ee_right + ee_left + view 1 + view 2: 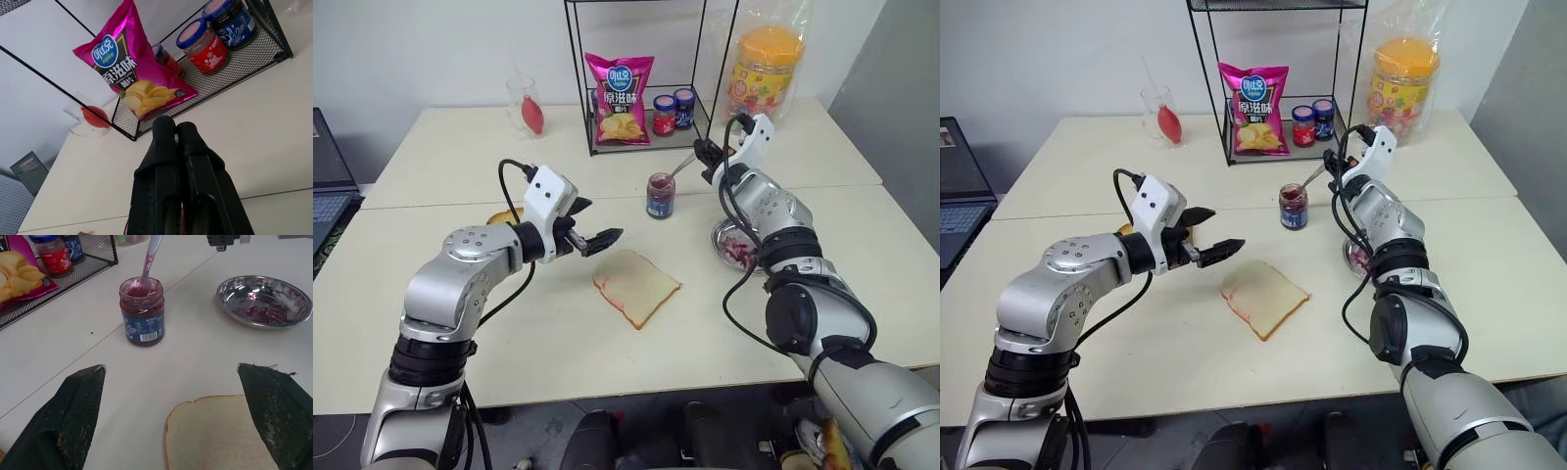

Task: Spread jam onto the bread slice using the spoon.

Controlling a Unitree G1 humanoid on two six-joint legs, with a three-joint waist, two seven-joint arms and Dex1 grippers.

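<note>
The bread slice [636, 286] lies flat on the table's middle, with a faint pink tint along its left edge. Just left of it and above the table hovers my left gripper [600, 221], open and holding nothing; its view frames the bread slice [220, 433] between the fingers. Behind the slice stands the open jar of dark jam [660, 195]. The spoon [683, 166] slants out of the jar, its bowl in the jam [142, 311]. My right gripper [708, 157] is shut on the spoon's handle end, above and to the right of the jar.
A metal dish [729, 247] with pink-red chunks sits right of the bread, under my right forearm. The black wire rack [641, 137] at the back holds a chip bag and three lidded jars. A toasted slice [499, 215] lies behind my left arm.
</note>
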